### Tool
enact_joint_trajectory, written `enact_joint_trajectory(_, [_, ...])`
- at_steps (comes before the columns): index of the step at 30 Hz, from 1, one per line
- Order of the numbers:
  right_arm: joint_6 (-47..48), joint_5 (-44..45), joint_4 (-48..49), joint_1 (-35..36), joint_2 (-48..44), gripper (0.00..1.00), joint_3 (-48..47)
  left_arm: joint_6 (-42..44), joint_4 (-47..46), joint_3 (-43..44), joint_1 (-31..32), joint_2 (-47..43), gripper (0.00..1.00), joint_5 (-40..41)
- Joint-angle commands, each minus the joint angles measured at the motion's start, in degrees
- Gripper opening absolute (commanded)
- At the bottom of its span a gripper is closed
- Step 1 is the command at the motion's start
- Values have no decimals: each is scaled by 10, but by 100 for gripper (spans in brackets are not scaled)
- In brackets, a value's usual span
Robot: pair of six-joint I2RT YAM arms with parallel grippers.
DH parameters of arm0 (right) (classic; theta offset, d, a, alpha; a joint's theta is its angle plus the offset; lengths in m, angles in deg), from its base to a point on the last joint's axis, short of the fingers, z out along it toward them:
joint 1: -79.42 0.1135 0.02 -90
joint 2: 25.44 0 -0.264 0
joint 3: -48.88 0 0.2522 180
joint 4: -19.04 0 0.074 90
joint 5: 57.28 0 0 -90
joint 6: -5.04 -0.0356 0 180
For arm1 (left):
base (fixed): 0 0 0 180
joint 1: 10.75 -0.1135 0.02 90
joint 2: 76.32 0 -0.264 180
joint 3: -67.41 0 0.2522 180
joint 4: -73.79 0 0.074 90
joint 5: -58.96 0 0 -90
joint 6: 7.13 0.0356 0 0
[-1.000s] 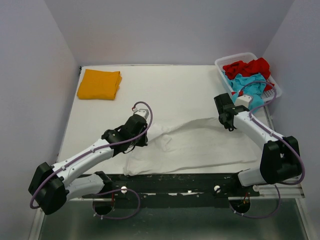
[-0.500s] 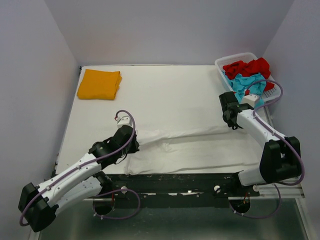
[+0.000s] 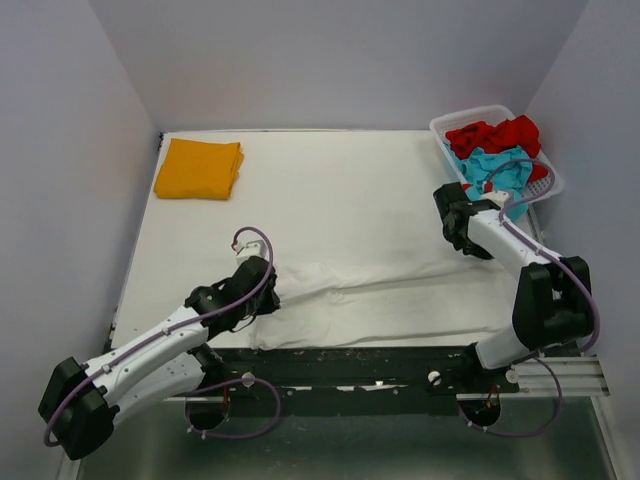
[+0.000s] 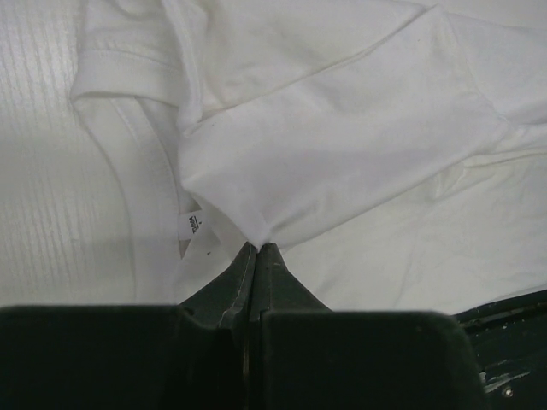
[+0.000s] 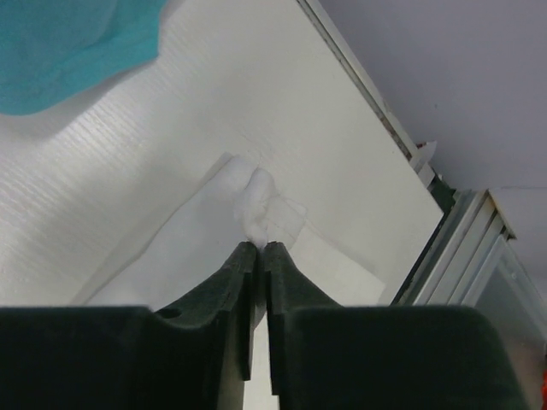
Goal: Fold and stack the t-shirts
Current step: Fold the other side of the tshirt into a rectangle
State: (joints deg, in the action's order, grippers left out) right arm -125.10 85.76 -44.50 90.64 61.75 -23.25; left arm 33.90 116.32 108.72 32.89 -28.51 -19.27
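Note:
A white t-shirt (image 3: 390,290) lies stretched across the near part of the table. My left gripper (image 3: 268,298) is shut on its left end; in the left wrist view the jaws (image 4: 258,248) pinch a fold of the white t-shirt (image 4: 342,154) next to the neck label. My right gripper (image 3: 466,245) is starting to open at its right end; the right wrist view shows the jaws (image 5: 261,246) at a bunched bit of the white t-shirt (image 5: 256,201). A folded orange-yellow t-shirt (image 3: 200,168) lies at the far left. Red (image 3: 495,134) and teal (image 3: 495,168) t-shirts sit in the basket.
The white lattice basket (image 3: 540,175) stands at the far right corner, just beyond my right gripper. A teal cloth edge (image 5: 68,51) shows in the right wrist view. The table's right edge and metal rail (image 5: 402,145) run close by.
Both grippers have pulled apart, the left one also down, stretching the white t-shirt flat. My left gripper moved back towards the near left, then a little right. My right gripper moved slightly to the right.

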Motion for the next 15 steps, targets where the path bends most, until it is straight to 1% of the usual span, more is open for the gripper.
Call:
enact_joint_trajectory(1, [-107,4,-122,-2,22,21,-15,-44,29,5,1,11,0,11])
enact_joint_trajectory(2, [-149,3,-145,-2,25,32,-20,-44,38,8,1,14,0,11])
enact_joint_trajectory(4, [-160,-16,-153,-2,24,40,-24,-50,55,12,1,19,0,6])
enact_joint_trajectory(5, [-156,-23,-151,-2,23,44,-24,-48,62,14,1,19,10,-2])
enact_joint_trajectory(6, [-164,-22,-155,-2,25,52,-22,-50,68,15,1,17,27,-9])
enact_joint_trajectory(7, [-181,-14,-164,-3,27,65,-21,-52,71,13,1,12,40,-21])
enact_joint_trajectory(9, [-217,11,-193,-2,35,78,-26,-51,73,8,2,-5,47,-42])
enact_joint_trajectory(10, [-236,22,-212,-3,40,84,-31,-46,72,5,3,-20,55,-55])
enact_joint_trajectory(11, [-250,32,-223,-2,42,91,-36,-41,76,6,4,-31,71,-66])
enact_joint_trajectory(12, [-260,41,-234,-2,41,96,-40,-39,83,10,5,-47,93,-69])
enact_joint_trajectory(13, [-268,46,-236,-3,37,99,-43,-34,89,15,5,-61,99,-75])
enact_joint_trajectory(15, [-232,33,-193,-2,18,100,-37,-20,91,32,5,-79,99,-84])
